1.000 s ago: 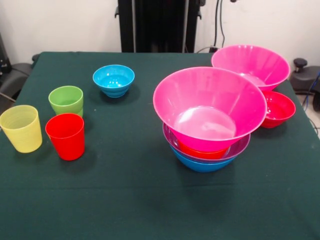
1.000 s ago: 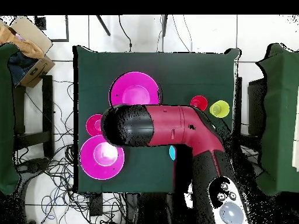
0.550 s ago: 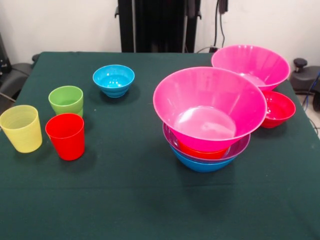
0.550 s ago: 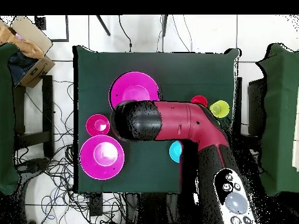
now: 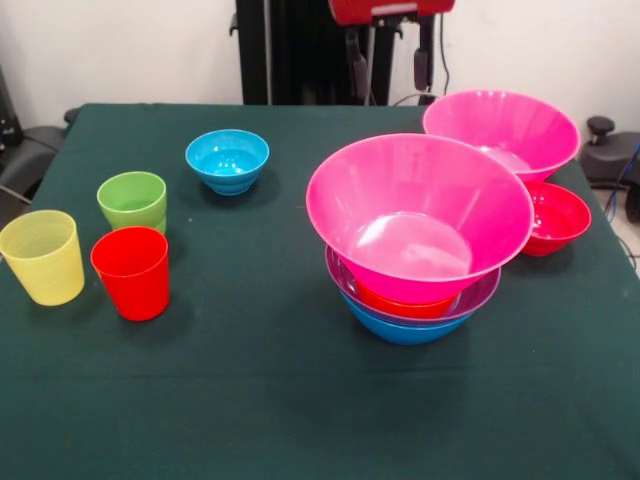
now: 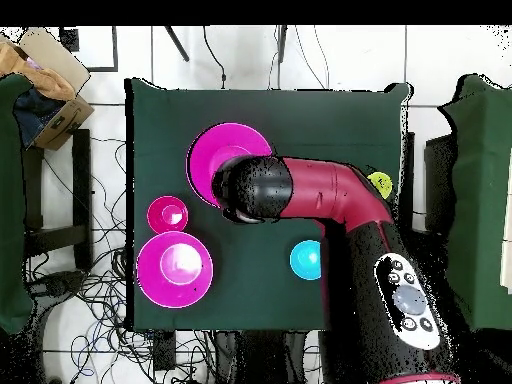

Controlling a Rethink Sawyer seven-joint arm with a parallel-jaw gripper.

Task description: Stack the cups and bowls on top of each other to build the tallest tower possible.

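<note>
The tower (image 5: 415,245) is stood beside the crimson bowl (image 5: 555,217), big pink bowl (image 5: 420,215) uppermost and tilted. The gripper (image 5: 392,55) is hung above its back edge, fingers parted, nothing held. Topple risk is judged if another load is seated off-centre.

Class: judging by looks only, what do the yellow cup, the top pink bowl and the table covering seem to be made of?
Yellow cup: likely thin plastic, translucent, since the dark cloth shows faintly through its wall.
Top pink bowl: probably hard plastic with a glossy finish, shown by the bright glare in its bottom.
Table covering: seems a matte dark green fabric, with no shine.
</note>
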